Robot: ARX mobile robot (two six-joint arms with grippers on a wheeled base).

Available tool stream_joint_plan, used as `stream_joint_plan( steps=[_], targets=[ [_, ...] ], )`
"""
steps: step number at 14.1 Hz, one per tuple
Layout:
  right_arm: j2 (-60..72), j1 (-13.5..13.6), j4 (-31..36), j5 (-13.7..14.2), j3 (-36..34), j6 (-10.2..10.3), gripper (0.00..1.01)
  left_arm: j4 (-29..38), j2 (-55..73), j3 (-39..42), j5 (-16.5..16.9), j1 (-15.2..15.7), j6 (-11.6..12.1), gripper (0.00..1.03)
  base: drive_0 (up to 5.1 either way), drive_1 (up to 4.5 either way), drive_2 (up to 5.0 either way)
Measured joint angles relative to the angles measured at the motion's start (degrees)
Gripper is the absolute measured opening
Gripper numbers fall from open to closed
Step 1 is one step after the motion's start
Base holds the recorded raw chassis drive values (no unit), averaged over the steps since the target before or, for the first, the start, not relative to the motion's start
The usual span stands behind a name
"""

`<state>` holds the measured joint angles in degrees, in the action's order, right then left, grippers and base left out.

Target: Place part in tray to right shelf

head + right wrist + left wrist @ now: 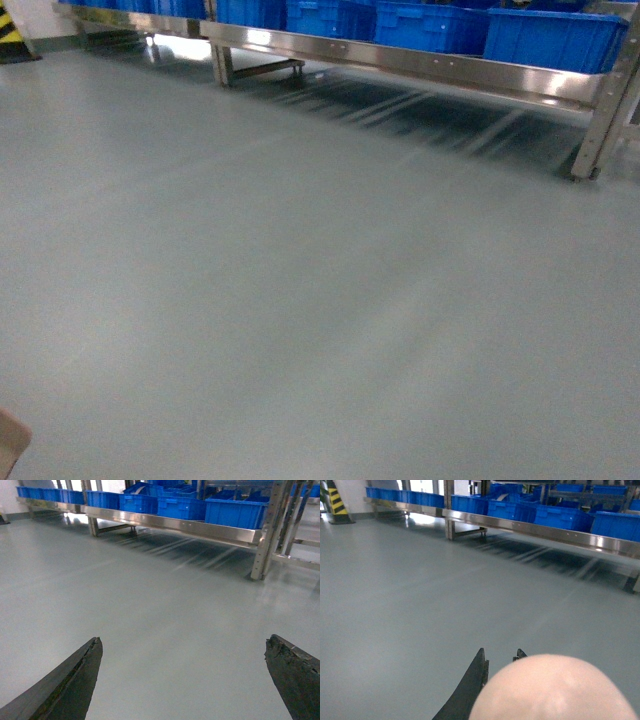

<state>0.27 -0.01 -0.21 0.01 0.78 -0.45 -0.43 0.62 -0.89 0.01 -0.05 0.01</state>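
We cannot see the blue part in any view. The tray (552, 687) shows as a pale, rounded beige surface filling the lower right of the left wrist view, pressed right up against the left tool (501, 656). A sliver of the same beige sits at the bottom left corner of the head view, so we judge the tray is carried low on the left side. If the part rides in it, it lies out of sight.

The left tool's dark fingers (470, 687) run beside and partly behind the tray, with their tips close together. It looks clamped on the tray, but the contact is hidden, so we cannot tell for certain.

The right tool (182, 665) hangs with its two fingers far apart and only bare floor (165, 610) between them. We judge it is kept free for handling at the shelf.

Ahead of both tools, well apart across the floor, stands the steel shelf (420, 62) lined with blue bins (550, 38).
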Motion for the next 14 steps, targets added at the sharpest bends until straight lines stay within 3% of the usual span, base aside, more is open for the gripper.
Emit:
stream_joint_plan(
  steps=[14],
  targets=[
    [0.0,0.0,0.0,0.0,0.0,0.0,0.98,0.0,0.0,0.0,-0.1,0.0,0.0,0.12,4.5,-4.12,1.0]
  ],
)
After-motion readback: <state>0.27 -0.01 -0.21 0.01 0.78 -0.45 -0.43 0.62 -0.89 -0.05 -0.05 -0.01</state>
